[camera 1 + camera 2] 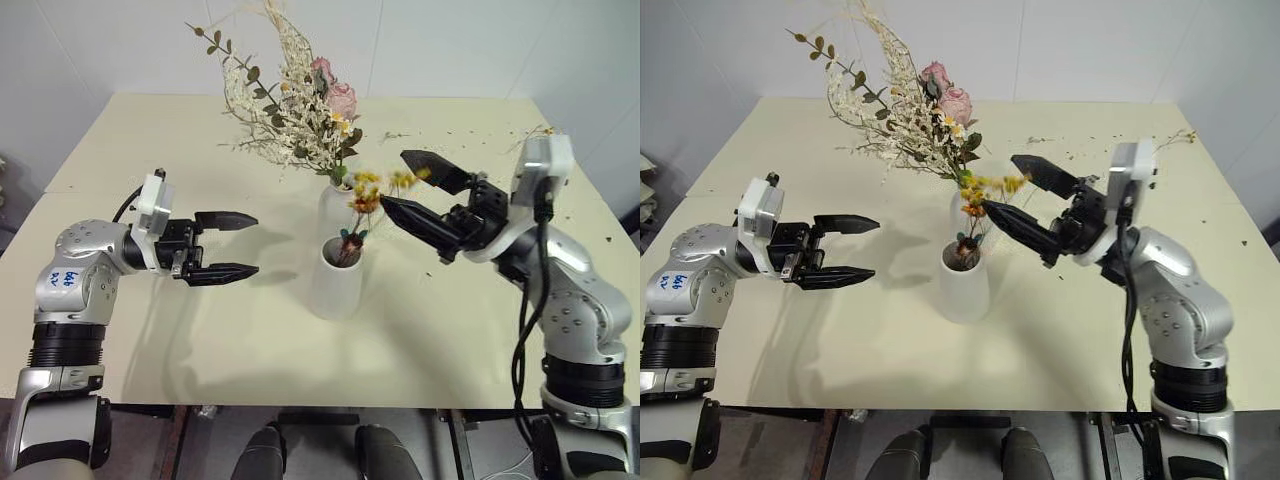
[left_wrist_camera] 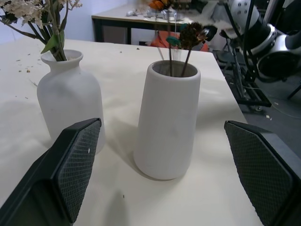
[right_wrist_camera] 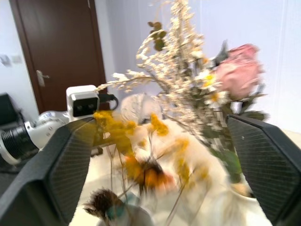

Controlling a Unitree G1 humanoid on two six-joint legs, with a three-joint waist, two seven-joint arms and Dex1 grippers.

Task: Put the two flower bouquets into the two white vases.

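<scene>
both pincers, the left pincer [image 1: 235, 245] and the right pincer [image 1: 412, 184], gape wide and empty either side of two white vases on the table [image 1: 450, 330]. the near tapered vase [image 1: 338, 278] holds the yellow sprig [image 1: 363, 200]. just behind it, the bottle vase [image 2: 69, 94] holds the rose bouquet [image 1: 300, 105].

I saw pink roses [image 1: 335, 90] with cream sprigs [image 1: 290, 70] and green leaves [image 1: 250, 75]. Both vases [image 2: 167, 120] were matte white, the small sprig [image 1: 368, 190] yellow, the table [image 1: 150, 150] pale cream.
</scene>
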